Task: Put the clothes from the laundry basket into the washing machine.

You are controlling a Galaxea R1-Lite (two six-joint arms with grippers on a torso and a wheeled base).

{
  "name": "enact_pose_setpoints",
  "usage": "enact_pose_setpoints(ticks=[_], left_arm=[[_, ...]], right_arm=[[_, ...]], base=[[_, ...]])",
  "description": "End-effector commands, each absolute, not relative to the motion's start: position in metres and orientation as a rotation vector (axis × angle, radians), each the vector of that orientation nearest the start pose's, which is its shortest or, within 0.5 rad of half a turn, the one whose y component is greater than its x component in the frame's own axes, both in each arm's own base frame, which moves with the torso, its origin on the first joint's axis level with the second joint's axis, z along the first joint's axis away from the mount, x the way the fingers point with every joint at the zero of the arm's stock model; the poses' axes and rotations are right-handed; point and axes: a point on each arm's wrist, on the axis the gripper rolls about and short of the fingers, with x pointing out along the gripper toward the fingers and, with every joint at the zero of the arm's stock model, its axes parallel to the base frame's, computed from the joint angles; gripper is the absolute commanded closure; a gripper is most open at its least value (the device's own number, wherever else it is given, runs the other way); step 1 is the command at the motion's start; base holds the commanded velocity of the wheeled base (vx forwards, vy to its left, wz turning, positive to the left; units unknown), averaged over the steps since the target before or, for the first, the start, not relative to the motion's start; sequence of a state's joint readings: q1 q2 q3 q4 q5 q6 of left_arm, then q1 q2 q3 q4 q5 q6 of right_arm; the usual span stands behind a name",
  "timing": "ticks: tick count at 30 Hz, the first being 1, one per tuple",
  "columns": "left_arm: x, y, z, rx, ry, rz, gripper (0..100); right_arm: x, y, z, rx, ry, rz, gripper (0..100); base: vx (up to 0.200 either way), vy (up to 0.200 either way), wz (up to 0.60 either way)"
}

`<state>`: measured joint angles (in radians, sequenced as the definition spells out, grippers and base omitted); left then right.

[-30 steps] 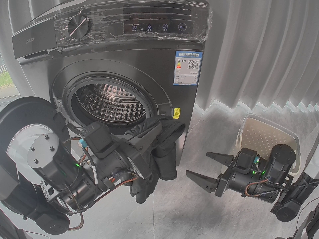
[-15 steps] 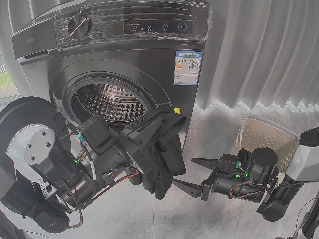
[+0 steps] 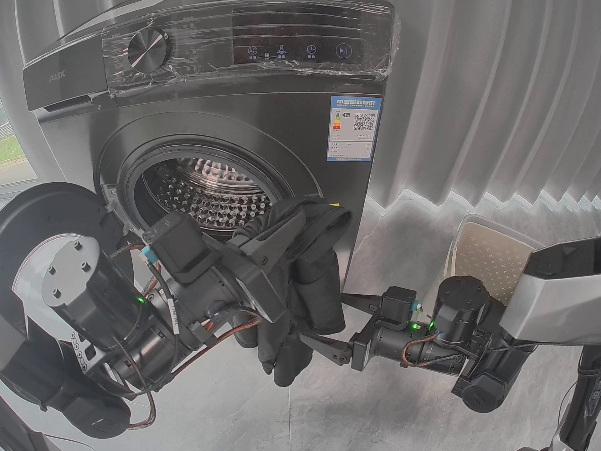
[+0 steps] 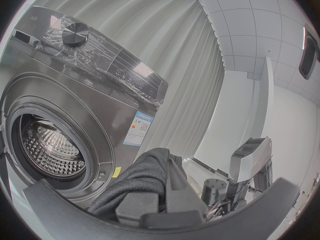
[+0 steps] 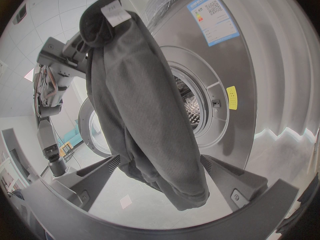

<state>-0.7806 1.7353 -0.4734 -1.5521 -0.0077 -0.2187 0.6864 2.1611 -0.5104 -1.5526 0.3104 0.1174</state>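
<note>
The dark garment (image 3: pixel 307 264), a charcoal knit with a small white tag at its top fold, hangs in the air just in front of the washing machine (image 3: pixel 250 114), at about 4 o'clock from the round opening in the head view. It is bunched over at the top and droops in a long, limp fold toward the floor (image 3: pixel 350 402). The left tool (image 3: pixel 294 236) is clamped on the bunched top, its two fingers pressed together with cloth between them and spilling over them. The right tool (image 3: pixel 325 321) sits at 5 o'clock from the garment with its fingers spread wide. The hanging lower part falls between them, and I cannot tell whether either finger touches the cloth. Behind, the steel drum (image 3: pixel 213 198) is exposed and the door (image 3: pixel 50 233) stands swung out at 8 o'clock from the opening. A blue label (image 3: pixel 354 128) is stuck at 2 o'clock from the opening, and clear film covers the control panel (image 3: pixel 294 39) and dial (image 3: pixel 148 50). The floor is pale grey marbled tile. A pleated white curtain (image 3: pixel 501 82) hangs at 3 o'clock from the machine, and the white perforated laundry basket (image 3: pixel 494 252) stands before it at 4 o'clock, well apart from the garment.
</note>
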Motion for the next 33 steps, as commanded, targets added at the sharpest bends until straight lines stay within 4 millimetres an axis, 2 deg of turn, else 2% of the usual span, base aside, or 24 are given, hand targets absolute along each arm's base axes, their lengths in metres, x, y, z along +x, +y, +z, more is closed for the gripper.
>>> enact_pose_setpoints(ticks=[1,9,15,23,33], left_arm=[[0.193,-0.192,0.182,-0.318,-0.193,-0.812,100],[0.193,-0.192,0.182,-0.319,-0.190,-0.812,100],[0.194,-0.193,0.184,-0.323,-0.199,-0.812,100],[0.194,-0.193,0.186,-0.326,-0.207,-0.813,100],[0.193,-0.195,0.188,-0.332,-0.213,-0.824,100]], right_arm=[[0.253,0.223,0.043,0.078,0.194,1.000,0],[0.256,0.233,0.043,0.081,0.172,1.016,0],[0.259,0.241,0.033,0.074,0.185,1.022,0],[0.277,0.259,0.021,0.082,0.148,1.024,0],[0.278,0.270,0.019,0.093,0.134,1.025,0]], base=[[0.000,0.000,0.00],[0.000,0.000,0.00],[0.000,0.000,0.00],[0.000,0.000,0.00],[0.000,0.000,0.00]])
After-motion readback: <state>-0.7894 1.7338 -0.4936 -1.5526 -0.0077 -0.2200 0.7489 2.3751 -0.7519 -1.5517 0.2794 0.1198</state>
